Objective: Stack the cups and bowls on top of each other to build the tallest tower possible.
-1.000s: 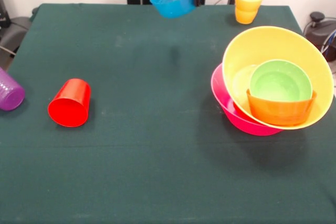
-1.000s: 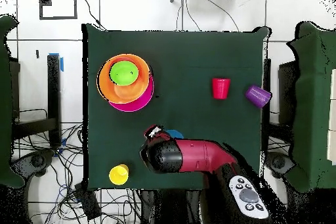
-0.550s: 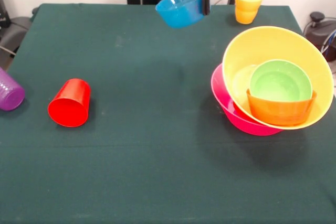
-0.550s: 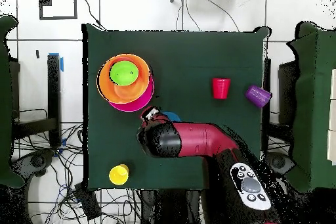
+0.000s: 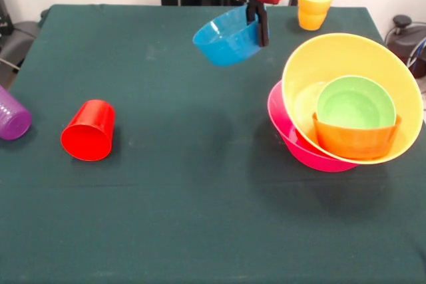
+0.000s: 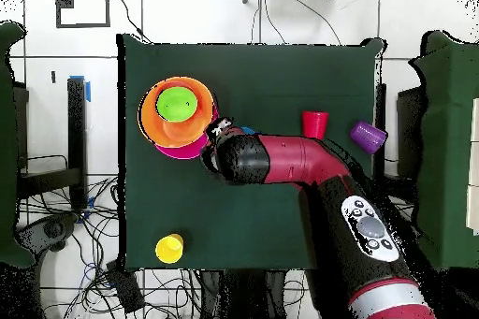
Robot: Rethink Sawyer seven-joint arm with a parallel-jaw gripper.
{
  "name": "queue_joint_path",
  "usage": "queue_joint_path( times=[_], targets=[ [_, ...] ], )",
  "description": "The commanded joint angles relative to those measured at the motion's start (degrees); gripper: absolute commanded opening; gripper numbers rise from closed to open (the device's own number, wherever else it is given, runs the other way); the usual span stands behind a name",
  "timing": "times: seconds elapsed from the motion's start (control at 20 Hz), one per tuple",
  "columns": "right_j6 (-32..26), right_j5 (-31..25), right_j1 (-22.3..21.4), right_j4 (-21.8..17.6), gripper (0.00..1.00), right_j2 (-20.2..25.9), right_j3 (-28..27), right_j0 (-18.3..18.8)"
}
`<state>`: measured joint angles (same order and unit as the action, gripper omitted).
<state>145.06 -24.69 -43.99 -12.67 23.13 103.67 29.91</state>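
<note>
A small blue bowl [image 5: 226, 36] hangs tilted above the table, and my gripper [image 5: 258, 24] is shut on its right rim. To its right stands the tower [image 5: 346, 108]: a pink bowl [image 5: 293, 143] under a large yellow-orange bowl [image 5: 353, 54], with a small orange bowl [image 5: 356, 141] and a green bowl [image 5: 355, 103] inside. A yellow cup on an orange cup [image 5: 313, 6] stands at the far right. On the left a red cup [image 5: 88, 130] and a purple cup [image 5: 12, 116] lie on their sides. From above, the arm covers most of the blue bowl beside the tower [image 6: 178, 114].
The dark green table [image 5: 186, 217] ends at its far edge just behind the stacked cups. Cables and equipment [image 5: 407, 34] sit off the right side. In the overhead view the red arm [image 6: 299, 170] crosses the table's middle.
The arm has come forward and slightly up over the table, carrying the blue bowl nearer to the tower. Nothing else has moved.
</note>
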Motion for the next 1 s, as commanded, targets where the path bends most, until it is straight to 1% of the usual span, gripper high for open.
queue_joint_path(
  times=[0.05, 0.2, 0.4, 0.55, 0.75, 1.0],
  targets=[
    [-11.45, -11.11, 0.82, -0.89, 0.0, 5.69, -5.9, 1.58],
    [-11.24, -13.07, -1.35, -0.46, 0.0, 6.86, -5.37, 2.26],
    [-10.29, -17.17, -5.09, 0.54, 0.0, 7.73, -5.67, 1.99],
    [-9.71, -19.36, -6.82, 1.3, 0.0, 8.12, -5.78, 2.15],
    [-9.9, -21.23, -7.88, 1.53, 0.0, 8.44, -6.4, 2.5],
    [-9.95, -20.82, -6.88, 0.63, 0.0, 8.83, -6.9, 3.09]
  ],
)
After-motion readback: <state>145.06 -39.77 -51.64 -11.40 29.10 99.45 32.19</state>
